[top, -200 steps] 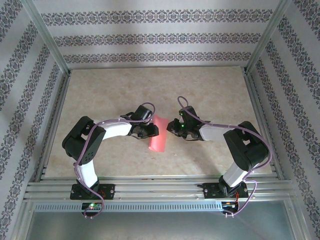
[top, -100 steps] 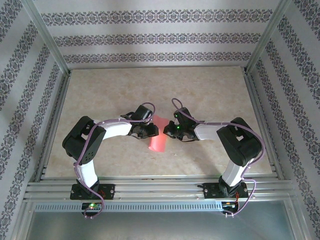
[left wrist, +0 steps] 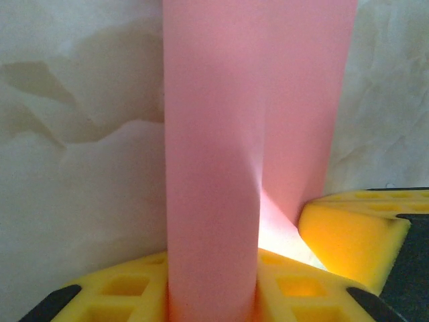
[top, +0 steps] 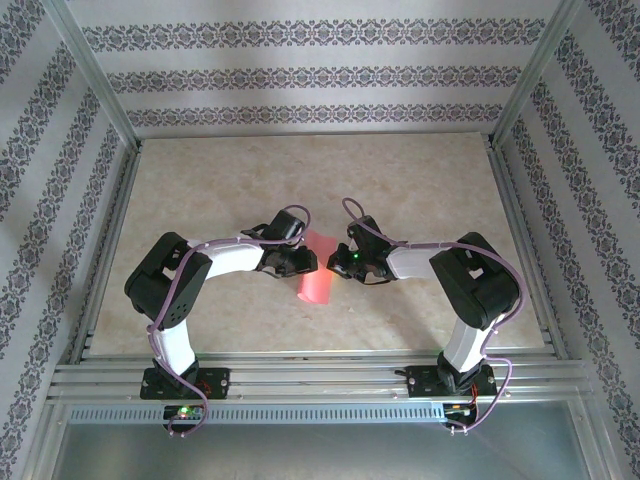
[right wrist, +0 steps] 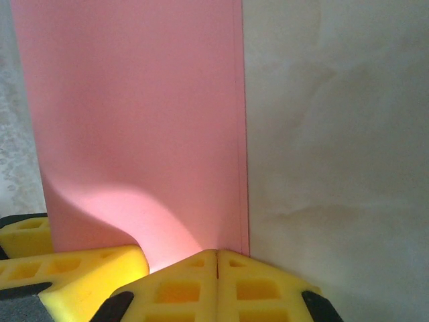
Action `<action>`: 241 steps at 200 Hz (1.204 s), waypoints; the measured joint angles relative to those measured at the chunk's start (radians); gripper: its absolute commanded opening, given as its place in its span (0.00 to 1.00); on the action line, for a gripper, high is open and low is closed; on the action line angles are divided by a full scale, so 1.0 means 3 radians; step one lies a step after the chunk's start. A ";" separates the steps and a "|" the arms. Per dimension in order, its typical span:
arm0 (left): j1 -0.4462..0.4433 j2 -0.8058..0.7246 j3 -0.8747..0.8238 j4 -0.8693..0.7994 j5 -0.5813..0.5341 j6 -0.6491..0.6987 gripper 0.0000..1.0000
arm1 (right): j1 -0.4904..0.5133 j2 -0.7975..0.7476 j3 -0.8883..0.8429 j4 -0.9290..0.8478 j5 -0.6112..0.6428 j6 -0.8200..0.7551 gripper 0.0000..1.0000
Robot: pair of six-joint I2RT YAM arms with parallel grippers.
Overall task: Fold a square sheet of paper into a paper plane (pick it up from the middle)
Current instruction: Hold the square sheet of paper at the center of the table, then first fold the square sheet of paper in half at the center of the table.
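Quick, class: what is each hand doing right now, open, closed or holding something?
Left hand: closed on the pink paper.
Right hand: closed, pressing down on the same paper's edge.

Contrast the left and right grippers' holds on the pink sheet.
The left gripper grips a bulging fold of the square sheet of paper, jaws apart; the right gripper presses down on its flat doubled edge, jaws pressed together. The left gripper reaches from the left, the right gripper from the right. Both touch it.

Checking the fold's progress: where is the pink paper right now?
Top view: the pink paper is mid-table, between the left gripper and the right gripper, the left gripping a fold, the right pressing down.
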 measured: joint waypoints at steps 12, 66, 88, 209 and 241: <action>0.0000 0.0000 0.0000 0.0000 0.0000 0.0000 0.32 | 0.0000 0.0000 0.0001 -0.0008 0.0001 0.0000 0.00; -0.0031 -0.0036 0.0125 -0.0244 -0.0118 0.0048 0.46 | 0.0000 0.0000 0.0098 -0.0228 0.0015 -0.0089 0.00; 0.0057 -0.0243 0.0130 -0.0594 -0.0355 0.0088 0.49 | 0.0000 0.0019 0.0197 -0.0426 0.0037 -0.0217 0.00; 0.0306 -0.0362 0.0126 -0.0277 0.0432 -0.0117 0.32 | -0.0025 0.0306 0.0749 -0.1088 -0.0095 -0.1241 0.00; 0.0289 -0.0140 0.0128 -0.0183 0.0628 -0.0224 0.28 | -0.0042 0.0333 0.0793 -0.1151 -0.0111 -0.1312 0.00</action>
